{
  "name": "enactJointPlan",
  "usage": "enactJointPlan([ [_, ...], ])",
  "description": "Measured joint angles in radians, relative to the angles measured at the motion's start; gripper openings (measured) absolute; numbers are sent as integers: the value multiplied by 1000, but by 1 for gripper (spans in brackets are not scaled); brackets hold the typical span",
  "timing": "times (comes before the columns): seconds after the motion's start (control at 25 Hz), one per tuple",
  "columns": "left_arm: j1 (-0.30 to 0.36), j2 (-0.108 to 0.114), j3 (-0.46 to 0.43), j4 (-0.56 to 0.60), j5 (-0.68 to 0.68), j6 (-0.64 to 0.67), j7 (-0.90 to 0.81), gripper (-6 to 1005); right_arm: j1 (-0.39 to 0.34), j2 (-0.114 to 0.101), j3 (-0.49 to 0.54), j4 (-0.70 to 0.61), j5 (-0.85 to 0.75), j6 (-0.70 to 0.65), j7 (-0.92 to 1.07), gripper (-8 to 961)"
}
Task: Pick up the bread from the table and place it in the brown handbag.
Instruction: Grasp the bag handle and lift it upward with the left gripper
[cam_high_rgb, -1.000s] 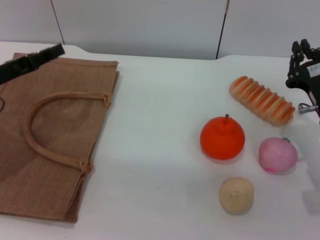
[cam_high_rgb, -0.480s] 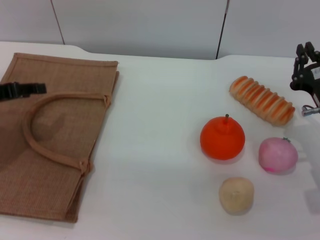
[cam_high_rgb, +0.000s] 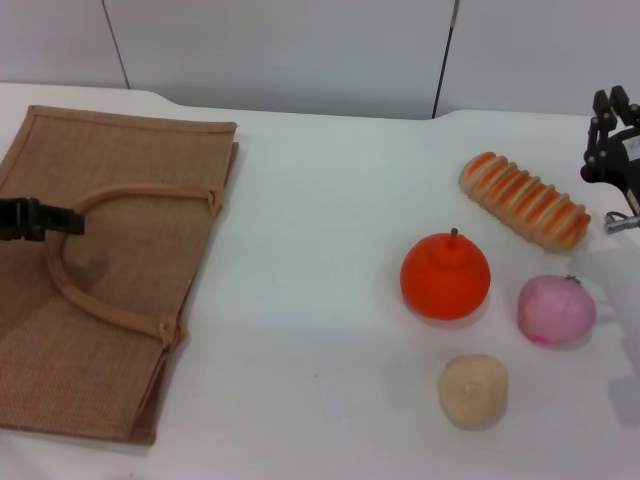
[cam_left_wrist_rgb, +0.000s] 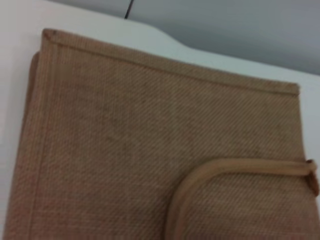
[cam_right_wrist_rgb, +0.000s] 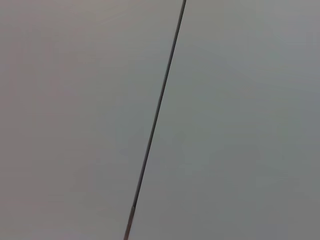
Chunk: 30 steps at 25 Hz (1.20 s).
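Note:
The bread (cam_high_rgb: 523, 200), a striped orange-brown and tan loaf, lies on the white table (cam_high_rgb: 320, 250) at the right, toward the back. The brown handbag (cam_high_rgb: 110, 270) lies flat at the left with a loop handle (cam_high_rgb: 100, 300) on top. My left gripper (cam_high_rgb: 45, 218) hangs over the bag's left part, right by the handle's far end. The left wrist view shows the handbag's weave (cam_left_wrist_rgb: 125, 140) and a stretch of its handle (cam_left_wrist_rgb: 235, 167). My right gripper (cam_high_rgb: 612, 140) hovers at the right edge, just right of the bread and apart from it.
An orange toy fruit (cam_high_rgb: 445, 277) sits in front of the bread, with a pink round fruit (cam_high_rgb: 556, 310) to its right and a small beige ball (cam_high_rgb: 472, 390) nearer me. The right wrist view shows only a grey wall panel seam (cam_right_wrist_rgb: 155, 120).
My left gripper has come from the bag's far left corner toward me, now beside the handle. The right gripper shifted slightly right. Bread and fruits have not moved.

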<state>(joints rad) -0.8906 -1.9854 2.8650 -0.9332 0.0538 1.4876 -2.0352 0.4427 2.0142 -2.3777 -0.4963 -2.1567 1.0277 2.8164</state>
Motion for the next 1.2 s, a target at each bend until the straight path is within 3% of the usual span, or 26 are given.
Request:
enactJointPlan([
  [0.56, -39, -13, 1, -48, 86, -40, -20, 646, 8, 2, 2, 11, 2, -11, 0, 165],
  [1.0, -74, -11, 1, 130, 177, -184, -17, 640, 8, 3, 2, 5, 1, -11, 0, 177],
  [1.2, -80, -10, 1, 146, 216, -203, -38, 637, 8, 3, 2, 9, 1, -11, 0, 183],
])
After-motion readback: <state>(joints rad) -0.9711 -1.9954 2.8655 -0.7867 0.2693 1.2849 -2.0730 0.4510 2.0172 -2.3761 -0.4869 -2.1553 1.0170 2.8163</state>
